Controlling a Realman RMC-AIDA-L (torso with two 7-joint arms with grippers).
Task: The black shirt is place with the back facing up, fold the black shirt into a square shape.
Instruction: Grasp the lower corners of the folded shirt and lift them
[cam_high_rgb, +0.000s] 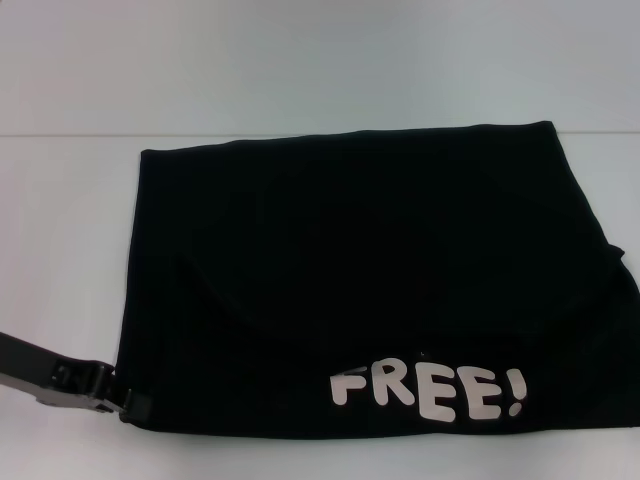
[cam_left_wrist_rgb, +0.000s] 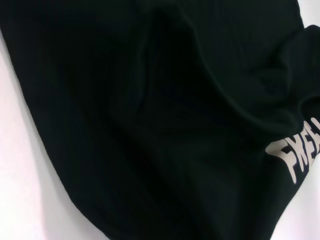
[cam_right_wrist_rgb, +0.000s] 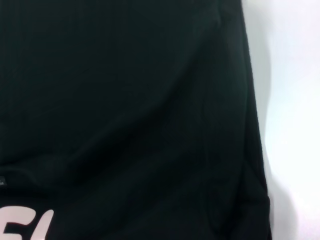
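The black shirt lies on the white table, folded into a wide, roughly rectangular shape. White "FREE!" lettering faces up near its front edge. My left gripper reaches in from the lower left and sits at the shirt's front left corner, touching the fabric edge. The left wrist view shows wrinkled black fabric and part of the lettering. The right wrist view looks down on the shirt and its right edge. The right gripper itself is out of view.
Bare white tabletop shows to the left of the shirt and beyond its far edge. The table also shows beside the fabric in the left wrist view and the right wrist view. The shirt's right side reaches the head view's edge.
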